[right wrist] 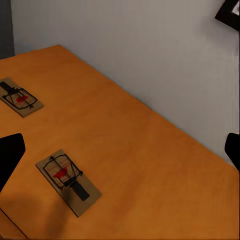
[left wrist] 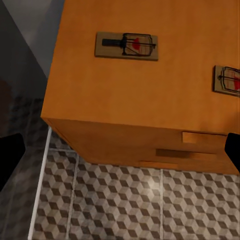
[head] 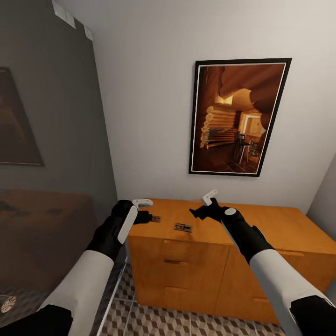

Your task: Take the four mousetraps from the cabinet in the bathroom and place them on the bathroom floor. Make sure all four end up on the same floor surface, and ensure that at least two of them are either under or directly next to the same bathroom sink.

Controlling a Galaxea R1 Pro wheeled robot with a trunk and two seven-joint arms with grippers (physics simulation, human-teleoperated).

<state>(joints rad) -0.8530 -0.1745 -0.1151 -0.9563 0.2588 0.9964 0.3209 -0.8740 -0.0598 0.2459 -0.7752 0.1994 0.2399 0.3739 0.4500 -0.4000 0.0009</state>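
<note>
Slippage is my main worry: each mousetrap lies flat on the smooth top of the cabinet (head: 261, 219), so fingers closing from above could skate off the thin board and shove it along the wood instead of lifting it. The near mousetrap (head: 183, 227) sits close to the front edge, and a push from behind might tip it over onto the cube-patterned bathroom floor (head: 154, 322), landing who knows where relative to the sink. The far-left mousetrap (head: 155, 218) lies near the cabinet's left end, just beside my left gripper (head: 144, 210), so a clumsy approach there might knock it off the side toward the grey glass panel (head: 51, 154). Both traps look set, with red bait plates and dark wire, and pinching across the spring rather than the board would likely give a poor hold. My left gripper hovers at about 9 o'clock of that trap, fingers spread apart, gripping nothing; its wrist view looks down at an angle on both traps (left wrist: 126, 46) (left wrist: 227, 80). My right gripper (head: 203, 205) hangs over the top at roughly 1 o'clock of the near trap (right wrist: 68, 181), jaws wide, empty, touching nothing, with the other trap (right wrist: 19, 96) beyond. Only two traps are visible to me.
</note>
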